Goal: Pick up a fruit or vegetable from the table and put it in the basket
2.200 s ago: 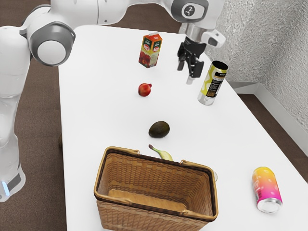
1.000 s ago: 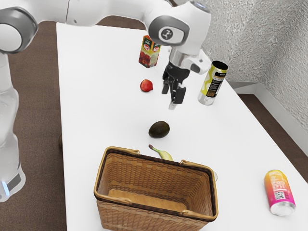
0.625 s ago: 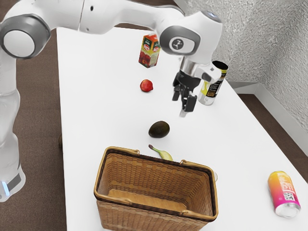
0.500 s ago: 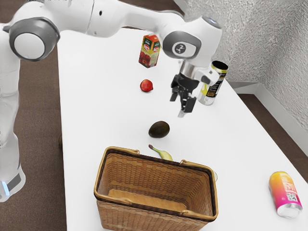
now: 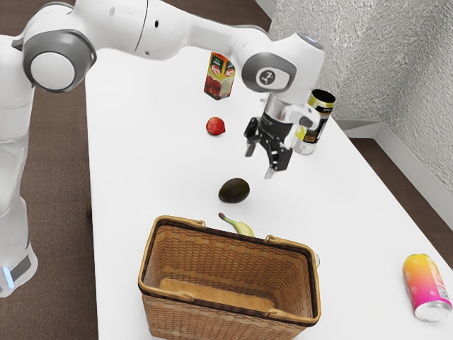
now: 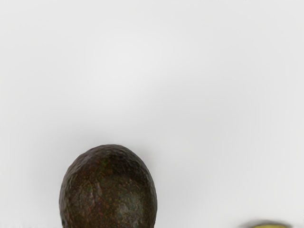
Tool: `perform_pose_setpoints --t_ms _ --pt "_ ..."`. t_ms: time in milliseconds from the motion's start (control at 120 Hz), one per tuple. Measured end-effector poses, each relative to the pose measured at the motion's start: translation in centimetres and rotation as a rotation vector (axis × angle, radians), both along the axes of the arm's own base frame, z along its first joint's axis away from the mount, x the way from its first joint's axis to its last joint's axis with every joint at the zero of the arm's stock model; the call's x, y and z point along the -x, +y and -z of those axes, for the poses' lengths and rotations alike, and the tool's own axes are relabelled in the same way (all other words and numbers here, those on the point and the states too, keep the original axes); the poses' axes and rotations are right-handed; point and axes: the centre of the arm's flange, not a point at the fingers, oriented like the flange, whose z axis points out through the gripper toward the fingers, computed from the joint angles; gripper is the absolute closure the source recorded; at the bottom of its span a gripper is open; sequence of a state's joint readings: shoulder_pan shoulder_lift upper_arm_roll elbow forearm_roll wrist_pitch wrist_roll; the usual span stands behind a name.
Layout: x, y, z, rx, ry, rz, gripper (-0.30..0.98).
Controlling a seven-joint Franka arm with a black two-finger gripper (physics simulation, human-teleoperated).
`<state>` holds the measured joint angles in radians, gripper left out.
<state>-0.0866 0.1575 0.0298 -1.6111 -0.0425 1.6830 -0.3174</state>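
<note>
Have the tool point(image 5: 260, 161) released in the exterior view, above the worktop point(image 5: 148, 163) and nearer the avocado point(image 5: 234, 190) than at first. See that avocado lying on the worktop, outside the basket point(image 5: 212, 322), near the banana point(image 5: 243, 229). Find the can point(image 5: 426, 285) shifted farther toward the exterior view's right. In the wrist view, see the avocado's dark, rounded end, apart from a yellow bit of banana.

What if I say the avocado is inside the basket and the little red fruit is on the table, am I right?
Not quite: the avocado isn't inside the basket. The exterior view shows it lying outside, on the white table. The little red fruit is on the table, just as you said.
</note>
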Motion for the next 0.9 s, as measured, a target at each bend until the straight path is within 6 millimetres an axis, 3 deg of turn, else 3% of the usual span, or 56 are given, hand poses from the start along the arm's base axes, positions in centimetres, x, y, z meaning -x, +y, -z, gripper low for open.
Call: perform_pose_setpoints --t_ms 233,475,717,900 --pt "0.0 1.6 0.3 -0.011 0.013 -0.074 0.0" --pt "0.4 2.5 4.2 -0.013 0.087 -0.128 0.0" --pt "2.4 3.1 4.7 -0.006 0.096 -0.165 0.0" --pt "2.4 3.0 6.0 -0.007 0.096 -0.179 0.0"
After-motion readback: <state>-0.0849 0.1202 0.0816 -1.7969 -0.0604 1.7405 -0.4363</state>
